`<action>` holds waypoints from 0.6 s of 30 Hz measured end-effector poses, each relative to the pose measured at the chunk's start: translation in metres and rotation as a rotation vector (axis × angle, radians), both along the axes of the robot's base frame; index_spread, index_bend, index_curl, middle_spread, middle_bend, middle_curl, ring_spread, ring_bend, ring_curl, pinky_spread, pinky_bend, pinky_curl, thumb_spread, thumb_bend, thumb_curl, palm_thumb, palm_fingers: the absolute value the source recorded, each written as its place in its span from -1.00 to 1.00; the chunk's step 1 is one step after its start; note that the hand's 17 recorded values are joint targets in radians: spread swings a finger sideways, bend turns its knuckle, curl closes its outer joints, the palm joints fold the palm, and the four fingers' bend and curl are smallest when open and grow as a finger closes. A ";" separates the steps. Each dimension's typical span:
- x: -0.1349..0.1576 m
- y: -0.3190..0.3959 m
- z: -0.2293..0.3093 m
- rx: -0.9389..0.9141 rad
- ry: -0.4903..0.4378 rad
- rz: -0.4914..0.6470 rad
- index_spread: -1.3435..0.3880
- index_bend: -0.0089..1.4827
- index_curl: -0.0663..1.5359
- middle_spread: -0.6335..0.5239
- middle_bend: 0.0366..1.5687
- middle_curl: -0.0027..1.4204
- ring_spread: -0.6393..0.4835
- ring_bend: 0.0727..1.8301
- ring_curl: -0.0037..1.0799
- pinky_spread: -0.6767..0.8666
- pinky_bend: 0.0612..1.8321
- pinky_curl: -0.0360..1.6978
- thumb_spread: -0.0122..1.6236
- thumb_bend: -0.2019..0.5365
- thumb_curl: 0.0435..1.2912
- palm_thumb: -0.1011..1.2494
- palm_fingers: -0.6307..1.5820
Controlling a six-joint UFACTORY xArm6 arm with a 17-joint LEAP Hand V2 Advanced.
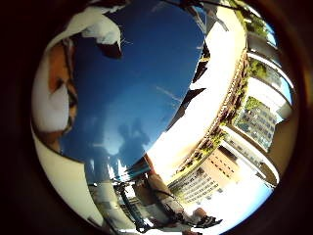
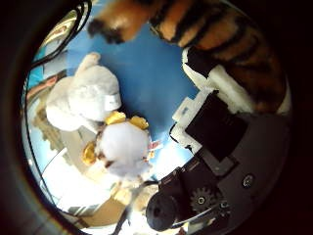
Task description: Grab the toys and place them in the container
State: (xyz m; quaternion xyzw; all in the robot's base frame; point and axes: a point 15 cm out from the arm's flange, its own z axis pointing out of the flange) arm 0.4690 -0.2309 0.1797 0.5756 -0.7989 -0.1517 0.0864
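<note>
I see my white-and-black hand [image 2: 215, 147] pressed against an orange, black-striped plush tiger [image 2: 220, 34]; whether its fingers grip it I cannot tell. Two white plush toys [image 2: 90, 95] lie on the blue tabletop [image 2: 151, 73].

Furry plush tiger [image 2: 220, 34] and white toys [image 2: 88, 95]; smooth blue surface [image 1: 146, 73].
</note>
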 end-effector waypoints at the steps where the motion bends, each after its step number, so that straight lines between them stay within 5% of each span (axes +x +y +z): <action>1: -0.003 0.005 0.009 0.016 0.001 0.008 -0.08 -0.48 -0.95 -0.29 0.28 0.23 0.06 0.40 0.36 0.28 0.40 -0.20 0.39 -0.40 -0.17 0.60 0.51; 7: -0.036 0.033 0.078 0.094 0.024 0.081 -0.28 -0.28 -0.94 -0.32 0.38 0.37 -0.02 0.44 0.45 0.20 0.49 -0.08 0.43 -0.46 -0.08 0.62 0.44; 18: -0.072 0.135 0.238 0.073 -0.172 0.308 -0.54 0.02 -0.94 -0.34 0.48 0.52 -0.09 0.52 0.57 0.11 0.56 0.07 0.48 -0.49 0.04 0.55 0.35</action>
